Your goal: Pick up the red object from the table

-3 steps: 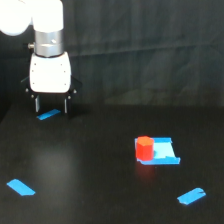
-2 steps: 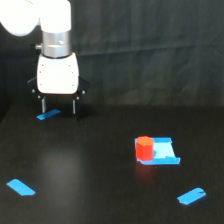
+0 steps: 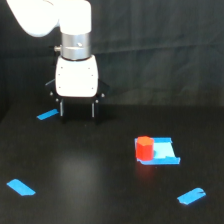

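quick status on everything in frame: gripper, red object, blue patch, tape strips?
gripper: open, holding nothing, hanging over the table toward the exterior view's left, apart from the red object.
red object: upright on the table, ungrasped, at the left edge of the blue patch.
blue patch: flat on the table.
tape strips: three, flat on the table.
table: black, bearing all of the above.

Black curtain (image 3: 160,50) backdrop, prob. cloth; dim, blurry bg.
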Controlling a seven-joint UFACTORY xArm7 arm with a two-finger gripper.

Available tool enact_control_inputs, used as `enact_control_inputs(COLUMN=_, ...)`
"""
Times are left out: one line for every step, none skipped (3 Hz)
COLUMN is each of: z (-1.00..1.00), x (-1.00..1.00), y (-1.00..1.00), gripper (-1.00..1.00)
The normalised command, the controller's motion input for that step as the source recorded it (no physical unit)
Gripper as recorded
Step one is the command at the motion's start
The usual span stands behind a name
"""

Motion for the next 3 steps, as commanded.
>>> enact_control_inputs(z=-0.38, x=1.00, y=-0.13, gripper=0.95)
enact_control_inputs(z=-0.25, x=0.87, y=-0.32, gripper=1.00)
enact_control_inputs(z=-0.30, x=0.85, y=-0.42, gripper=0.90)
